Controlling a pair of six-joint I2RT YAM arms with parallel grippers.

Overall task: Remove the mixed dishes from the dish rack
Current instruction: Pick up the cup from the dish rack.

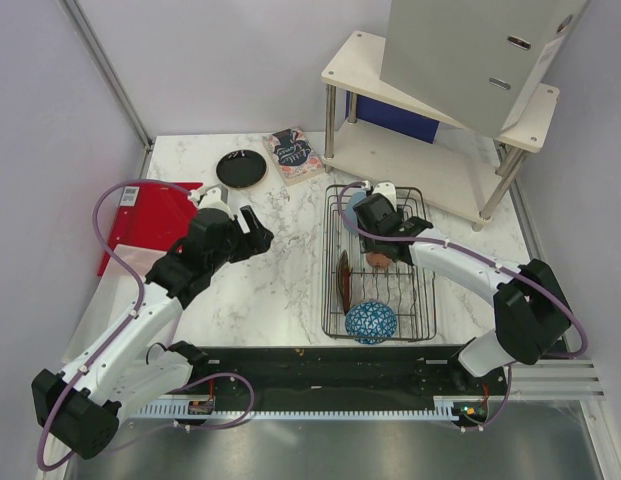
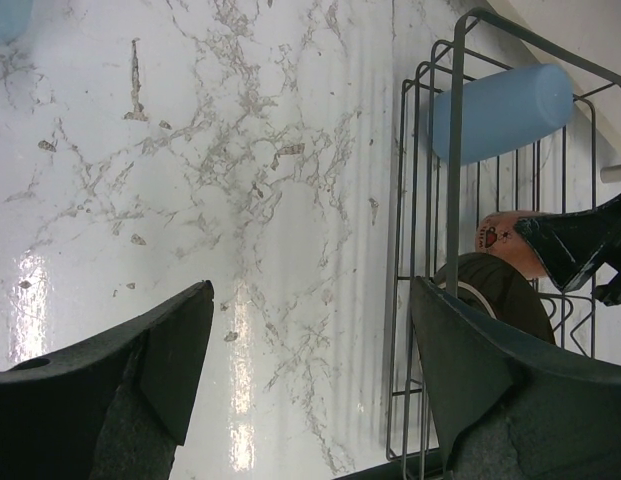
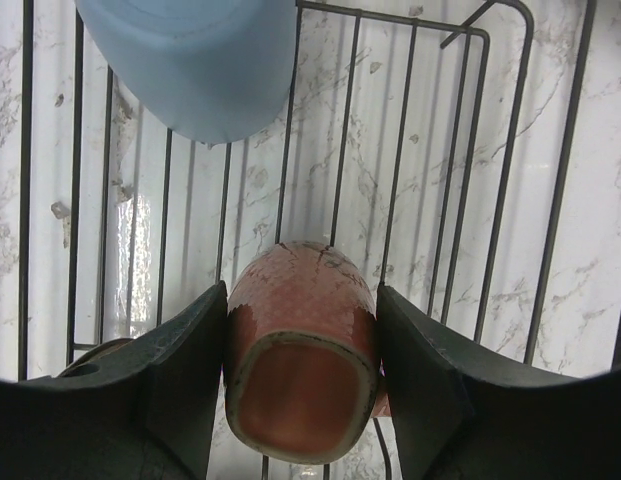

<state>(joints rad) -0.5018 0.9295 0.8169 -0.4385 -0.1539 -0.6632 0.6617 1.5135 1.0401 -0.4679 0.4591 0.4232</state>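
Now the right gripper (image 3: 302,300) clasps the mug (image 3: 300,400) inside the rack (image 1: 326,300); cup (image 3: 190,60), bowl (image 1: 371,322) and brown plate (image 1: 342,280) also await unloading there. Left gripper (image 2: 312,330), jaws wide, hovers over the table (image 1: 280,270); a black plate (image 1: 241,168) already lies out.

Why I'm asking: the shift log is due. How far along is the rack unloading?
Done: a black plate lies on the table outside the dish rack. In hand: the right gripper is shut on the salmon mug, not yet lifted out. Left: a light-blue cup, the red-brown plate and the patterned bowl sit in the rack. The left gripper hangs open and empty over the table.
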